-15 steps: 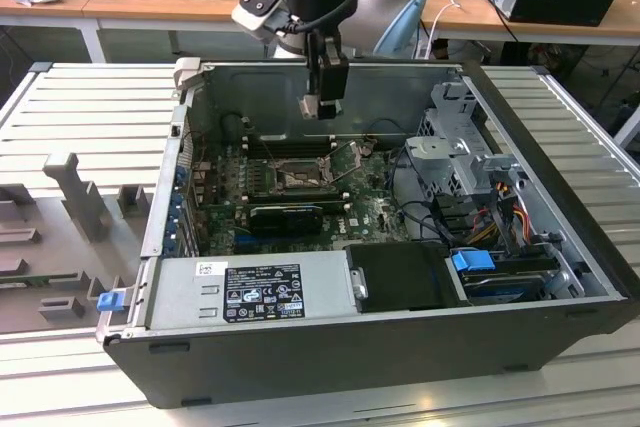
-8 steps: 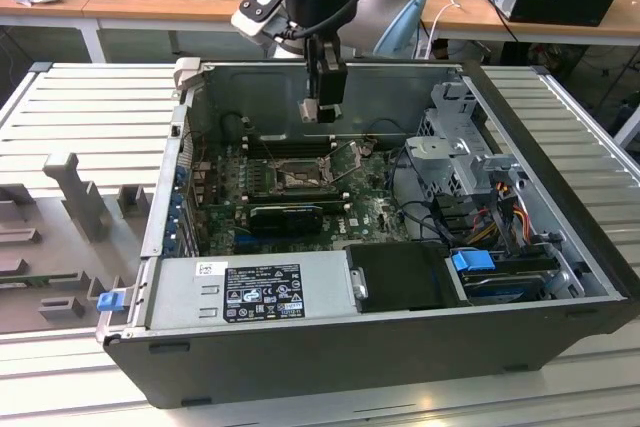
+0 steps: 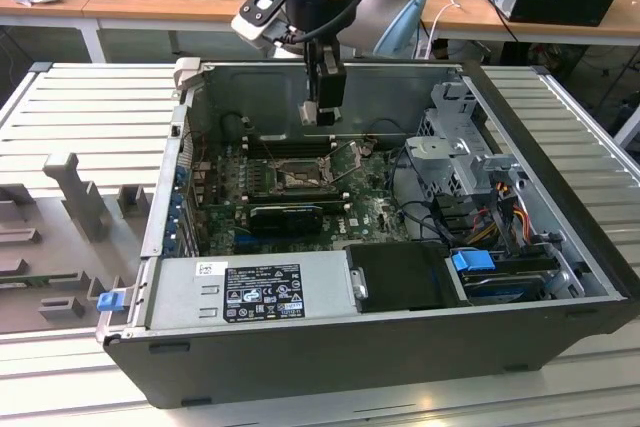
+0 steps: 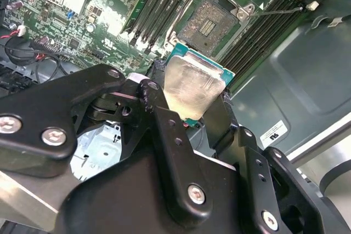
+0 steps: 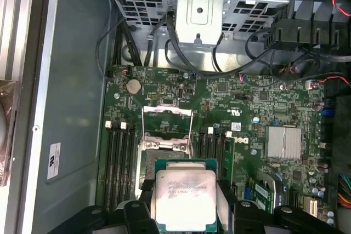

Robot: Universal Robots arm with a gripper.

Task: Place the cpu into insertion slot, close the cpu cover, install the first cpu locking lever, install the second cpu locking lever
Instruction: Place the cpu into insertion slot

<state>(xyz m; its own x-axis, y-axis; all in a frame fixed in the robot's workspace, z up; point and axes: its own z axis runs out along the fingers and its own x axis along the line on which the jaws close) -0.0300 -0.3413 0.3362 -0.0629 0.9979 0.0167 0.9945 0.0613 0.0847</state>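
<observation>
So the black claw [image 4: 192,100] is pinching the flat square silvery cpu [image 5: 184,193], hovering above the dark square insertion slot [image 4: 210,23].

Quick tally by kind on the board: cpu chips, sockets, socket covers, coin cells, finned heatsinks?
Pale silver square cpu chip, in the pincer: 1
Dark square insertion slot with silvery rim: 1
Thin silvery cpu cover frame, open: 1
Round silver coin cell: 1
Silver finned heatsink: 1
Total: 5
</observation>
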